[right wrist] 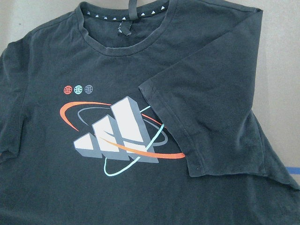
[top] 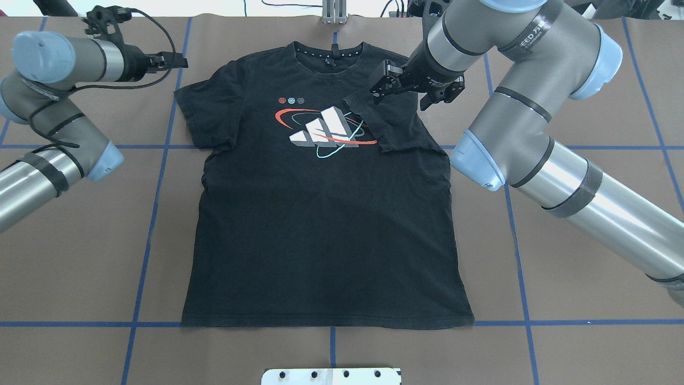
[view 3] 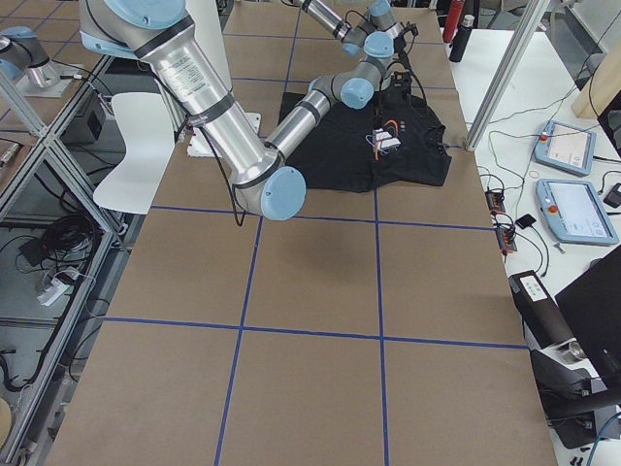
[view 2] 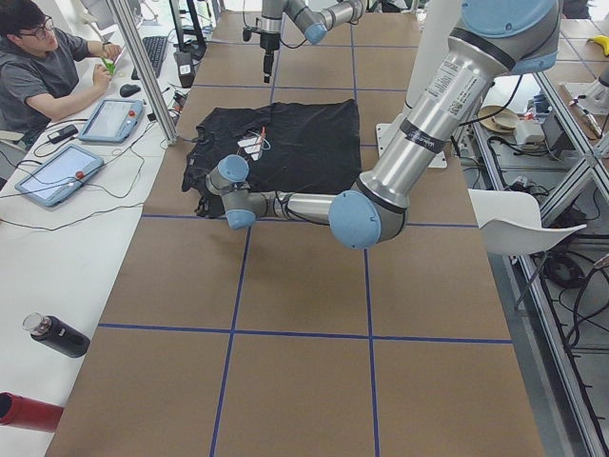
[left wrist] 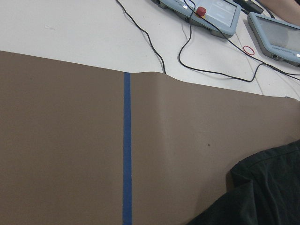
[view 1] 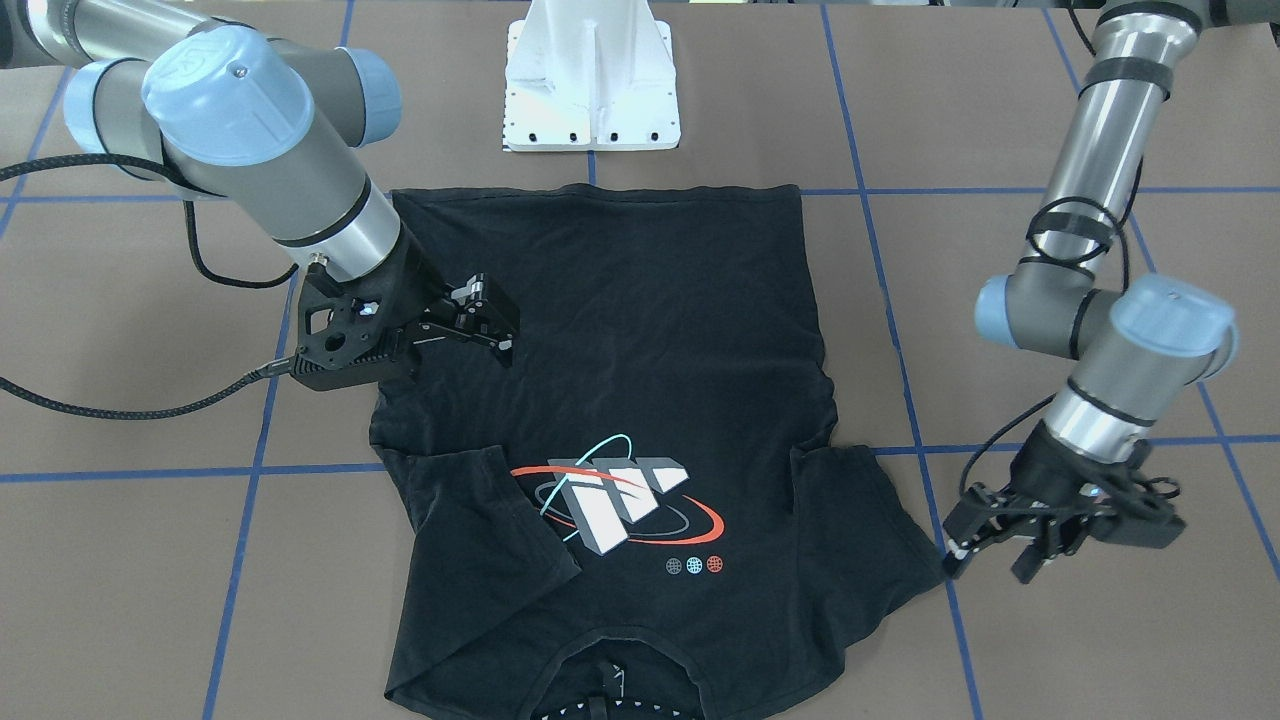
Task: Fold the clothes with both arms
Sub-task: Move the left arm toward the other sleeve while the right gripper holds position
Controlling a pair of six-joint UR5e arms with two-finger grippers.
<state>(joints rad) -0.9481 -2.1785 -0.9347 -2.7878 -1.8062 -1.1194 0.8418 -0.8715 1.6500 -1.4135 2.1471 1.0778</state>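
Overhead exterior shows the black T-shirt [top: 320,224] spread flat, print up, one sleeve [top: 393,125] folded inward just beneath the right gripper [top: 402,96] and its spread, empty fingers, while the left gripper [view 1: 990,566], seemingly also parted and empty, hovers just outside the other sleeve [top: 197,107].

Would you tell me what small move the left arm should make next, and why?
Probably lower the open left gripper onto the edge of the left sleeve beside it and pinch it: the right sleeve already lies folded over the T-shirt, while the left one is spread flat.
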